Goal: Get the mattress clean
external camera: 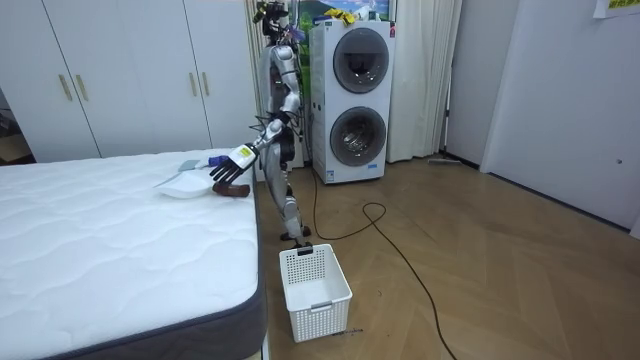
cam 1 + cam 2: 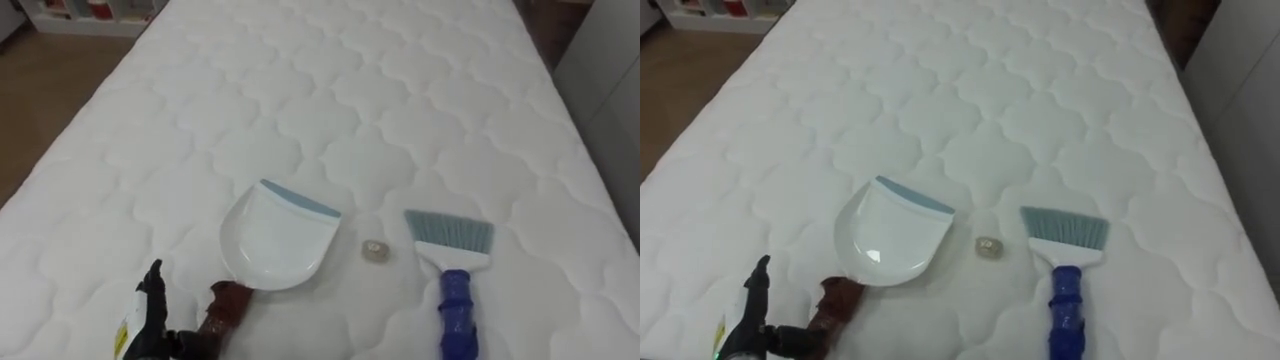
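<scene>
White quilting of the bed (image 2: 330,110) runs across the left eye view, and it looks clean but for one small pale scrap (image 2: 376,250) at 5 o'clock. The pan (image 2: 278,235), white with a blue lip, lies at 7 o'clock with its mouth towards 1 o'clock, and it looks empty. The brush (image 2: 455,262) lies at 4 o'clock, bristles up the bed, blue handle running off the bottom edge. The scrap sits between them, near both and touching neither. I judge the job barely begun: nothing is swept in, and the scrap is not yet brushed into the pan and tipped away. The left hand (image 2: 148,322) is down at 8 o'clock, against the end of the pan's brown handle; it is open and does not grip.

In the room view the robot stands upright at the bed's short end, washers (image 1: 358,100) behind it. Its left arm reaches forward and down over the mattress, hand above the pan, which rests flat. A basket (image 1: 322,290) stands on the floor at 6 o'clock, likely where the scrap should end.

The right eye view agrees: pan at the scrap's 9 o'clock, brush at its 3 o'clock.
</scene>
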Available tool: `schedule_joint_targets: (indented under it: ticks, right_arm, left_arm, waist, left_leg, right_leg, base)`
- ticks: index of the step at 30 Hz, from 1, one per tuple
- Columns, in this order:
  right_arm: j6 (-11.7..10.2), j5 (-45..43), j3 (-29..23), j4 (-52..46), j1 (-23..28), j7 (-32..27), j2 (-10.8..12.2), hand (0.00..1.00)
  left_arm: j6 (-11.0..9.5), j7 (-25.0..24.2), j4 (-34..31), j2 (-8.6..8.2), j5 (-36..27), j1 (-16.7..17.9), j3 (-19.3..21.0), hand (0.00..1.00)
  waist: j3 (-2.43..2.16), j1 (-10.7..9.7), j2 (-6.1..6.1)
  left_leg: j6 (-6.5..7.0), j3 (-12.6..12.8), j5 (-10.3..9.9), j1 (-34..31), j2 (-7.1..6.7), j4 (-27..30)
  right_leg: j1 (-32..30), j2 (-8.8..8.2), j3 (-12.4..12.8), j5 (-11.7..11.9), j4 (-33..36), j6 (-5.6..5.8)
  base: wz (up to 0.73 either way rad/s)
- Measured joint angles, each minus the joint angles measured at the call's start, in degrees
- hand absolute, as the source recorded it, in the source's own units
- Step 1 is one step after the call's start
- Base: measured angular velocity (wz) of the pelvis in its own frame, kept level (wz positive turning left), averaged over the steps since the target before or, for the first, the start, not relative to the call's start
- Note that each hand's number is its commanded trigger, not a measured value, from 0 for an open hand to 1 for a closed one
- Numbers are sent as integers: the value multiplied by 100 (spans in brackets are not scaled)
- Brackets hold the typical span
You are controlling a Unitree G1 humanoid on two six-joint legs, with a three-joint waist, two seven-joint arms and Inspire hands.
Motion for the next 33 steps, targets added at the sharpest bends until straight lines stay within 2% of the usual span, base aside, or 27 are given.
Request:
schedule_joint_targets:
  ticks: [5,16,21,27,29,33]
  right_arm:
    - [-5,7,7,-50,-31,-35,-2,0]
    - [-61,21,4,-120,-66,-212,0,0]
    - [-45,59,15,-107,-184,-207,5,0]
    - [74,72,242,-88,-167,-277,-8,0]
    - [122,73,264,-22,-173,-273,-8,0]
    - [188,66,413,68,-183,-244,-10,0]
  left_arm:
    - [27,-92,101,9,-11,-21,-186,0]
    - [40,-336,103,18,-2,-206,-256,0]
    - [74,-450,233,29,-12,-347,-425,0]
    - [172,-617,722,-16,-10,-598,-592,0]
    - [249,-677,861,-11,-14,-687,-589,0]
    - [341,-740,1252,-14,-13,-882,-589,0]
  waist:
    - [-35,-38,-5]
    - [-46,-110,-33]
    - [-57,-218,63]
    - [-50,-223,114]
    - [-22,-225,115]
    - [-12,-233,109]
  left_leg:
    - [0,33,1,-67,4,-1]
    - [-1,73,1,-91,14,-6]
    - [13,78,12,-328,22,41]
    - [17,66,39,-410,20,41]
    - [17,67,60,-453,21,35]
    - [8,61,75,-562,23,40]
  right_leg:
    - [-70,6,54,1,-37,-1]
    - [-91,5,48,4,-37,-2]
    - [-347,-3,-18,4,99,-1]
    - [-466,-15,-34,5,164,1]
    - [-537,-20,-57,5,210,1]
    - [-662,-22,-96,5,241,1]
  base:
    - [-5]
    - [-1]
    - [5]
    - [0]
    - [0]
    - [0]
